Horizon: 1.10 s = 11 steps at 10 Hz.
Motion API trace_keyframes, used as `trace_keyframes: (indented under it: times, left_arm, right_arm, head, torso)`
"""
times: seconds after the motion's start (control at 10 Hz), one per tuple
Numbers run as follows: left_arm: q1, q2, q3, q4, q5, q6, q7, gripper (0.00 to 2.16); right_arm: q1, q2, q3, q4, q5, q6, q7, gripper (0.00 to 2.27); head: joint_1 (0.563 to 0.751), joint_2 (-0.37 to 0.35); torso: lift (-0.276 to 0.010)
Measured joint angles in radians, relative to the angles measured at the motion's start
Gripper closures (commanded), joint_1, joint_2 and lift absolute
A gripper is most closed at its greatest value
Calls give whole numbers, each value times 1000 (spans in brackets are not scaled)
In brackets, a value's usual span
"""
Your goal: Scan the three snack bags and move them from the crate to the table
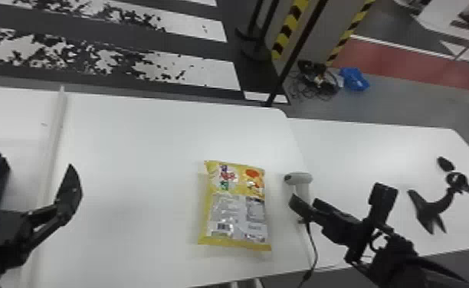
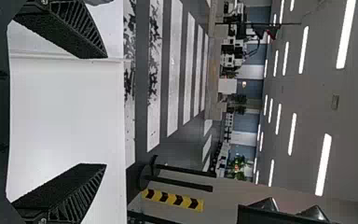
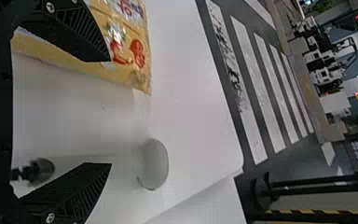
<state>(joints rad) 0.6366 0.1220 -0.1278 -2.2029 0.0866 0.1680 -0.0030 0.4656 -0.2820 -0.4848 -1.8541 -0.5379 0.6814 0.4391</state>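
One snack bag [image 1: 237, 207] lies flat on the bench [image 1: 130, 172], toward its right edge and nearer the near edge than the far one. We see its printed panel and barcode [image 1: 223, 226] facing up; we take that as deliberate, since the code would then need no flipping before a read. Long sides run roughly near to far.

Scanner [image 1: 299, 178] sits at the bench's right edge, just beside the bag and apart from it, dark window turned to the bag side, cable [image 1: 314, 249] trailing over the near edge. We guess it's parked there to keep the trip to the code short.

Right pincer [image 3: 111, 112] is open and empty, fingers spread wide with the scanner ahead between them; we read that as moving past the scanner toward the bag. Left pincer [image 2: 106, 111] is open too, holding nothing, over the bench's left part, probably kept out of the scan's way.

Next, we'd say: move over to the bag, close on it. Risks: a finger knocking the scanner, the cable snagging, shiny wrinkles spoiling the read.
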Motion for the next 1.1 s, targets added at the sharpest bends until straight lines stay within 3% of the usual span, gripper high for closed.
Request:
trace_keyframes:
  times: [0.2,0.4,0.6,1.1]
  left_arm:
    - [1,1,-1,0,2,-5,-1,33]
    - [9,1,-1,-7,5,-15,-2,33]
    - [15,1,-1,-13,5,-15,-2,33]
    - [14,0,-5,-13,-6,-12,2,33]
  right_arm:
    - [20,17,-32,-93,-51,209,51,87]
    - [7,22,-15,-92,-47,221,76,87]
    - [-39,23,31,-24,-25,179,125,87]
    - [-144,9,201,146,110,-21,129,63]
  head:
    - [695,-319]
    - [695,-302]
    - [695,-270]
    - [695,-217]
  torso:
    - [-62]
    - [-62]
    - [-62]
    - [-62]
